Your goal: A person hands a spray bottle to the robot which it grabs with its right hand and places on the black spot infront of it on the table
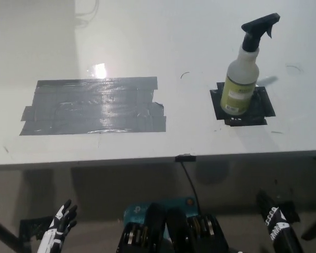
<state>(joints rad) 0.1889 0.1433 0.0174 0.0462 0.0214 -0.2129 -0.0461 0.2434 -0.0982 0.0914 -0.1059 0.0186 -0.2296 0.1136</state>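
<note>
The spray bottle [244, 68], with a white body, yellow-green label and black trigger head, stands upright on the small black tape spot [262, 108] at the right of the white table [163, 147]. Nothing holds it. My black right hand [276, 224] hangs below the table's front edge at the lower right, fingers apart and empty. My white left hand [58, 229] rests low at the lower left, also below the table, fingers spread.
A large grey-black tape patch [92, 105] covers the table's left middle. A small black clip with a cable [187, 158] sits on the front edge. A thin curved mark [185, 74] lies near the bottle. Floor shows under the table.
</note>
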